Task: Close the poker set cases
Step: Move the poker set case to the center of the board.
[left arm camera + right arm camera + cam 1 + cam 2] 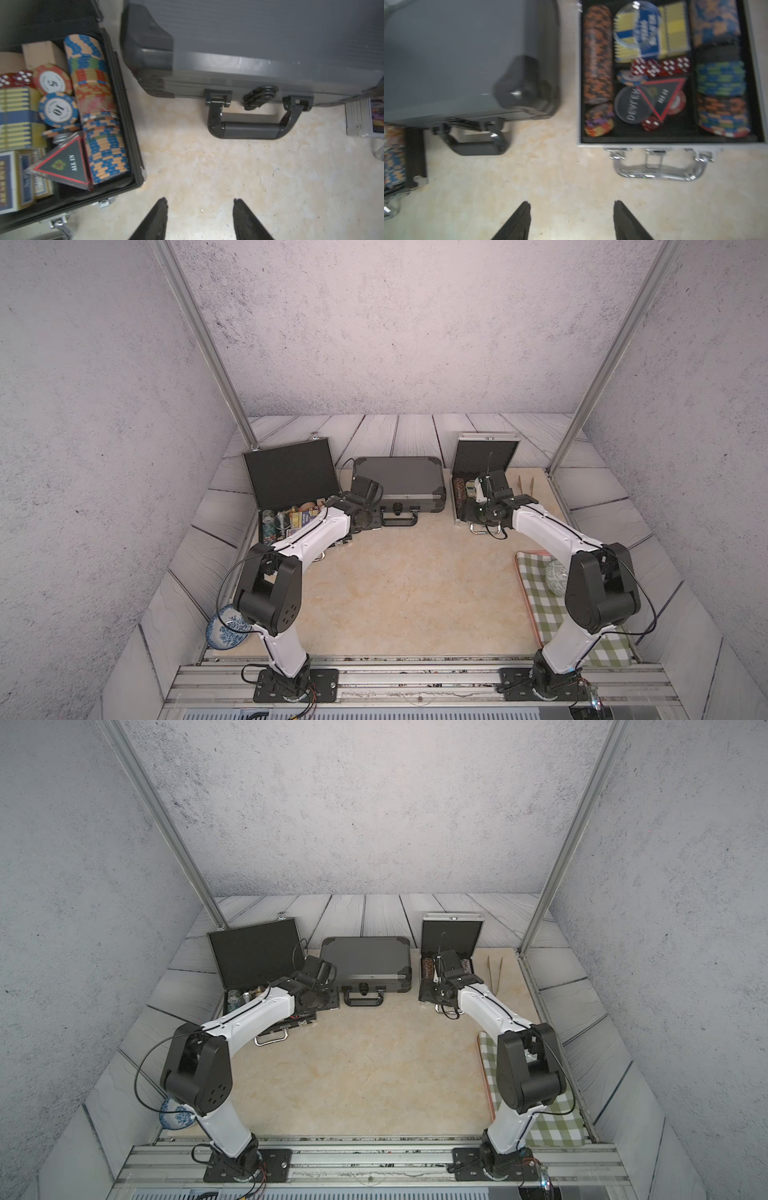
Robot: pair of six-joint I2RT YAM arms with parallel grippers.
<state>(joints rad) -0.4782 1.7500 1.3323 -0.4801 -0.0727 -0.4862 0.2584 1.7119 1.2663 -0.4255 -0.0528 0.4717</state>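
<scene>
We see the dark-grey ribbed case (399,479) lying shut at twelve o'clock on the table (415,593), its black corners and black handle (251,128) toward the robot. The black case (291,475) stands open at ten o'clock with its lid upright. The silver case (484,454) stands open at one o'clock, its lid upright too. In both top views the arms hide most of the open trays.

Only the wrist views show the contents clearly. The black case holds rows of chips (97,108) and a triangular marker (66,164). The silver one holds red dice (675,65), and its chrome handle (658,174) lies on the table.

The left gripper (199,204) hovers between the black and grey cases, jaws part open, gripping nothing. The right gripper (571,205) hovers between the grey and silver cases, jaws part open and likewise empty.
</scene>
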